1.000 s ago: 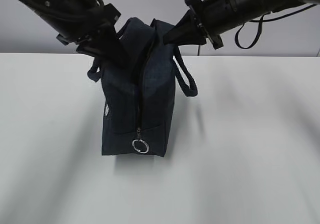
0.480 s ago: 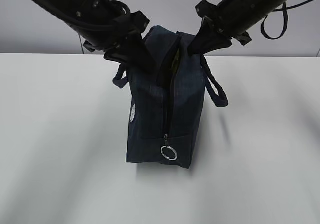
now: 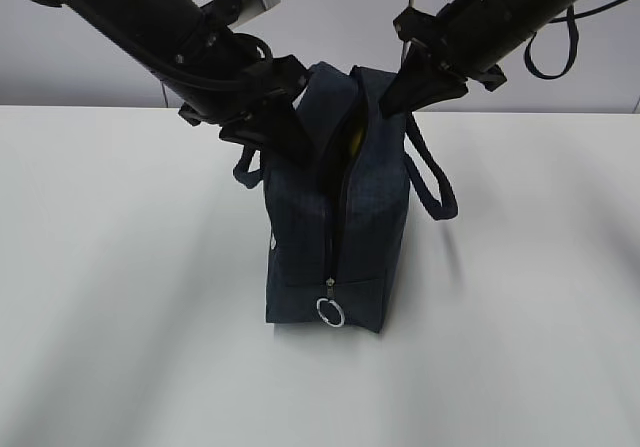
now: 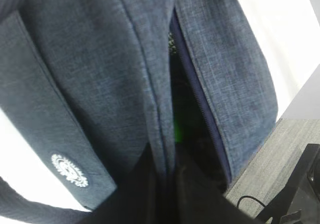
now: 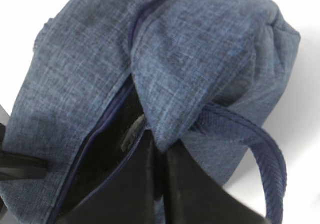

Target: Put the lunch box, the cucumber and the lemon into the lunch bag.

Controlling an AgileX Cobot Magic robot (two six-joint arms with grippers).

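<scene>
Boxy dark navy fabric lunch bag (image 3: 335, 227) standing upright on plain white bench (image 3: 120, 297), end panel toward exterior camera; top zipper parted along ridge, silver ring pull (image 3: 330, 312) hanging low on end panel. Left pincer (image 3: 285, 132) pressed together on left lip of opening; right pincer (image 3: 410, 87) pressed together on right lip, beside loop handle (image 3: 435, 182).

Round white logo (image 4: 70, 170) on side panel, ring of fine marks, lettering too blurred to read; only its edge visible from exterior. Sliver of yellow (image 3: 353, 135) inside opening, exterior view only, consistent with small oval lemon. Streak of bright green (image 4: 176, 129) deep in gap, left wrist view only; cucumber or lid, cannot tell which. Pale blurred patch (image 5: 131, 134) inside opening, right wrist view only, unidentifiable. Lunch box not distinguishable in any view.
</scene>
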